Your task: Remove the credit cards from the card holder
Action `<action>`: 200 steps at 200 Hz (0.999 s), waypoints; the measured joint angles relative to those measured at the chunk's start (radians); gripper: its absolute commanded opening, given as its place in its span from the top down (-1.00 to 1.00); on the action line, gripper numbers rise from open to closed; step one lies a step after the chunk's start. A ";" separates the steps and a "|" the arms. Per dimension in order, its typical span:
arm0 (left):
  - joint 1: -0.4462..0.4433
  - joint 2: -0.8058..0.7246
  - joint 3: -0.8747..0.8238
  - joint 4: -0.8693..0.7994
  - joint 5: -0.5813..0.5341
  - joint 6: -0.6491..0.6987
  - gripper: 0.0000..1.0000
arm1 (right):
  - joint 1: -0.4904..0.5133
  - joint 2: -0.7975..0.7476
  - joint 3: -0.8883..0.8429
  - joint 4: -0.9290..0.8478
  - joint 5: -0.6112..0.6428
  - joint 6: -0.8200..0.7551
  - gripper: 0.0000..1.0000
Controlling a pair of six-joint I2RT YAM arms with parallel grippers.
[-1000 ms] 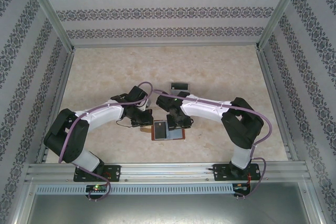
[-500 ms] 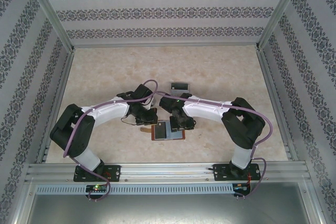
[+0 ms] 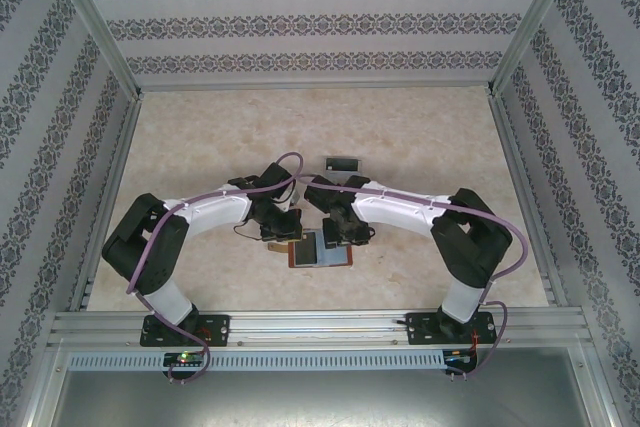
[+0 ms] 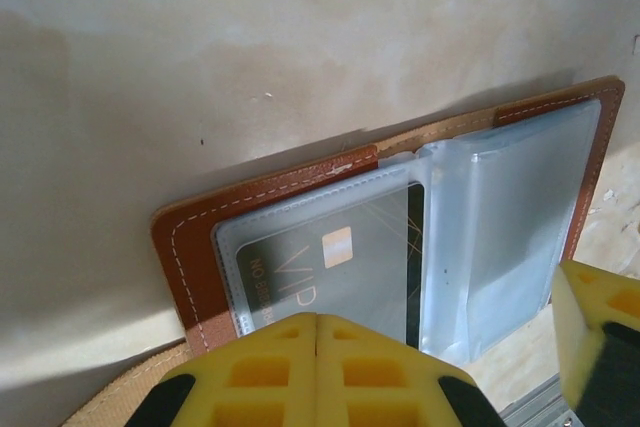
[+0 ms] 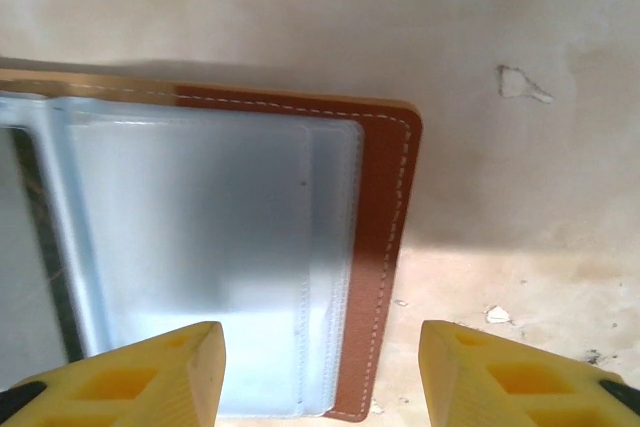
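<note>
Reading this as the pull-out step on the first card; judging from the layout, no card is free of the holder yet.

- State of the left tool [image 4: 317, 332]: closed, with its yellow pads [image 4: 250, 377] meeting flat. It's at the 6 o'clock edge of the holder's left half in the left wrist view. Can't tell whether a card edge is nipped between the pads or they only press on the leather.
- Open and flat on the tabletop [image 3: 420, 147], the card holder [image 3: 320, 250] lies between the two tools.
- Its clear left pocket holds the dark credit card [image 4: 330, 262], "VIP" print up. It looks fully sleeved, but the lower edge is hidden by the pads.
- Its right pocket [image 5: 200, 227] is frosted grey-blue; can't tell if cards are inside.
- State of the right tool [image 5: 318, 339]: open, pads straddling the holder's right half from 6 o'clock. Touching or hovering, can't tell.
- One of the right tool's pads [image 4: 600, 312] shows at 4 o'clock in the left wrist view, so the tools are close together.
- At the holder's 12 o'clock there is a small tray [image 3: 343, 163], apart from it.

Next move, my call: the right tool pins the right flap so the holder can't slide. The left tool needs a firm hold on the card's edge and a straight pull along the pocket mouth. The card is thin and the sleeve slick, so expect slip, or the whole holder dragging along.
</note>
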 measured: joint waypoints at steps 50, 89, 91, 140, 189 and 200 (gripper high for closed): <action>0.000 0.000 -0.024 0.003 -0.001 0.000 0.92 | -0.006 -0.040 0.003 0.064 -0.053 0.000 -0.04; 0.000 0.000 -0.037 0.004 -0.003 -0.008 0.92 | -0.013 -0.051 0.004 0.116 -0.105 0.003 0.04; 0.000 0.000 -0.038 0.004 -0.003 -0.008 0.92 | -0.013 -0.053 0.003 0.119 -0.109 0.004 0.05; 0.000 0.000 -0.058 0.029 -0.002 -0.019 0.92 | -0.031 -0.057 -0.031 0.264 -0.244 0.037 0.28; 0.000 0.000 -0.060 0.041 0.000 -0.023 0.93 | -0.032 -0.042 -0.076 0.395 -0.338 0.085 0.50; 0.000 0.000 -0.061 0.043 0.001 -0.023 0.93 | -0.032 -0.031 -0.079 0.411 -0.348 0.090 0.52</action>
